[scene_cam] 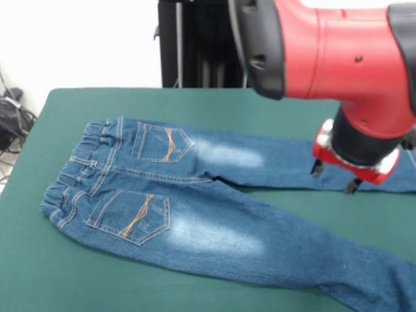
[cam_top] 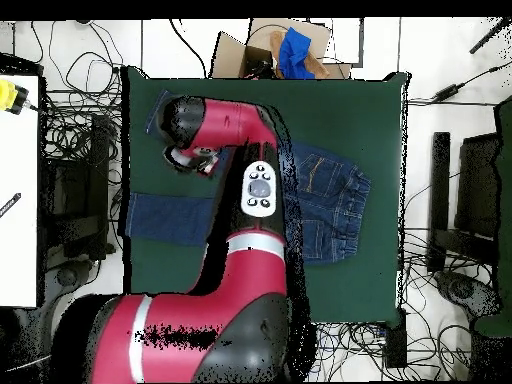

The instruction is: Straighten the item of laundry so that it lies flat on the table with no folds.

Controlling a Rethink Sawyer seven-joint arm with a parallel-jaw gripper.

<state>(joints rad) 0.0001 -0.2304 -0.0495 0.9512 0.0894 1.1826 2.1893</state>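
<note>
Nearest us, jeans (scene_cam: pixel 195 208) spread back-side up on the green table (scene_cam: pixel 58 279), waistband at the front view's left, legs running right and parted in a narrow V. We see orange stitching on both pockets. Gripper (scene_cam: pixel 335 177) hangs over the farther leg; two dark tips stand apart, nothing between them. Overhead, the arm (cam_top: pixel 250 200) covers much of the denim.
</note>
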